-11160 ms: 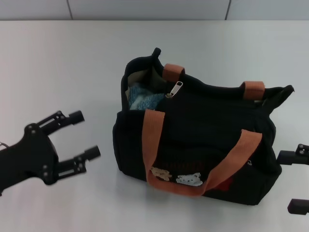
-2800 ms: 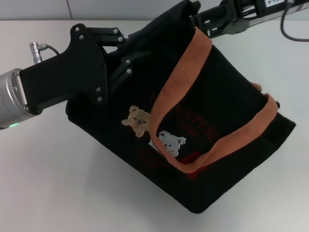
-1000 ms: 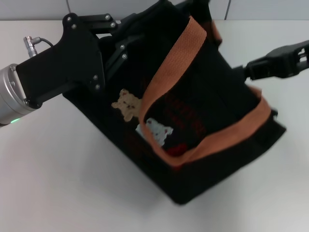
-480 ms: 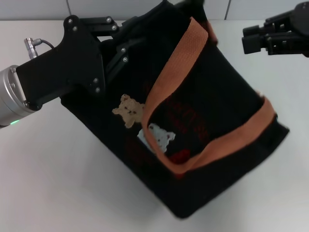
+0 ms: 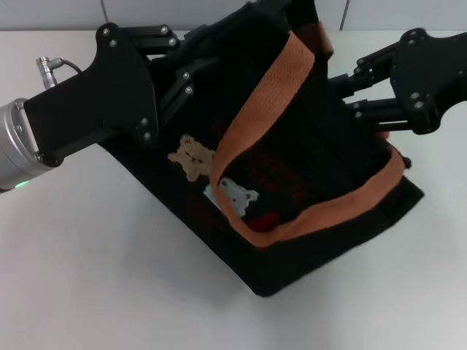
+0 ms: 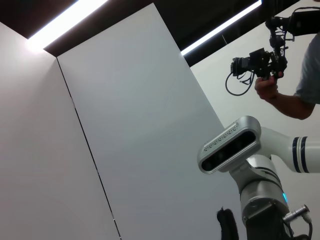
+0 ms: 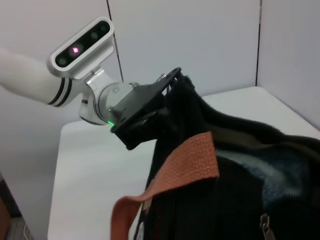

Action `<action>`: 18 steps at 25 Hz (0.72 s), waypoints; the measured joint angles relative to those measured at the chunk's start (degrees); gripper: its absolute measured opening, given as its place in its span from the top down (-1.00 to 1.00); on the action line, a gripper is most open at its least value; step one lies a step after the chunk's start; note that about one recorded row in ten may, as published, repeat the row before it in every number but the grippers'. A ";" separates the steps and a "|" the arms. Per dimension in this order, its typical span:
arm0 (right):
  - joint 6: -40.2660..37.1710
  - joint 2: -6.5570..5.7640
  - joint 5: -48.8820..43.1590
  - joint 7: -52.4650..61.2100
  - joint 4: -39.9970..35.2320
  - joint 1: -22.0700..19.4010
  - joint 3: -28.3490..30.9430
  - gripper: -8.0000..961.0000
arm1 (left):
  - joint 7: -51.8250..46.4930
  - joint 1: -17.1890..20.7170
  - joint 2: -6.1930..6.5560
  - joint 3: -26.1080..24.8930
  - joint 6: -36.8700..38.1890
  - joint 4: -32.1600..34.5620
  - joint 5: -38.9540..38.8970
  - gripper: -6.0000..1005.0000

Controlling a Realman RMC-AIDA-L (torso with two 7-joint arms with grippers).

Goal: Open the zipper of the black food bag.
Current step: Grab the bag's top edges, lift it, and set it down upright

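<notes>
Gripped at its upper end by the left gripper (image 5: 191, 67), the one boxy black fabric food bag (image 5: 306, 182) with two orange-brown webbing handles tilts from 11 toward 5 o'clock, while the right gripper (image 5: 349, 98), fingers spread, touches its 2 o'clock side.

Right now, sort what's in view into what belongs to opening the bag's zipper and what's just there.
Part of the job:
- black bag, tilted
- zipper pull
- left gripper, on the bag's upper end
- right gripper, at the bag's far side

Just there:
- white table
- person holding a camera rig
</notes>
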 joint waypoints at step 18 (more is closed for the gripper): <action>3.21 0.18 -0.76 -3.87 -1.02 -1.01 -0.44 0.27 | -0.23 -0.43 0.00 0.00 0.20 0.14 0.03 0.71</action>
